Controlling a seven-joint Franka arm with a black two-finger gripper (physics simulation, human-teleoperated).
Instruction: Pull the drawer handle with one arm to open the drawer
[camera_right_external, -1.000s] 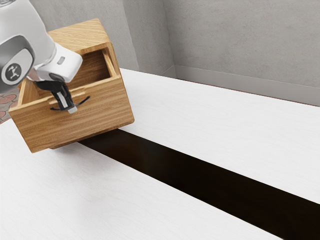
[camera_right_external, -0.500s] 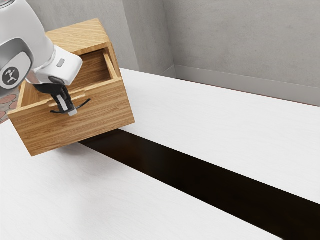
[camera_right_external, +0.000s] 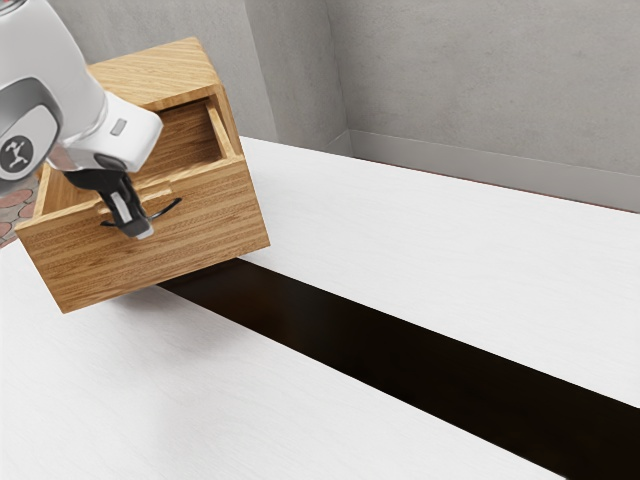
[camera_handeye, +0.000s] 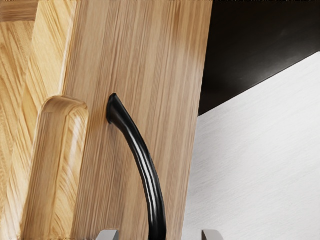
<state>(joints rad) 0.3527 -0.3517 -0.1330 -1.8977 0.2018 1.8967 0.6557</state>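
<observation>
- Arm (camera_right_external: 60, 95) runs off the exterior view's left edge.
- Gripper (camera_right_external: 139, 228) covers the middle of the drawer handle (camera_right_external: 168, 206).
- One handle end is cropped in the wrist view.

The drawer (camera_right_external: 150, 250) has slid farther out, end effector (camera_right_external: 135, 226) following.

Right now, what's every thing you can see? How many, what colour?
Wooden cabinet: one, light brown, on the table at the exterior view's left.
Drawer: one, light brown, pulled partly out of the cabinet.
Handle: one, black, on the drawer's front.
Table: one, white, with a dark strip across it.
Wall: one, grey, behind the table.
Arm: one, white and grey, above the drawer.
Claw: one, black, at the handle.
</observation>
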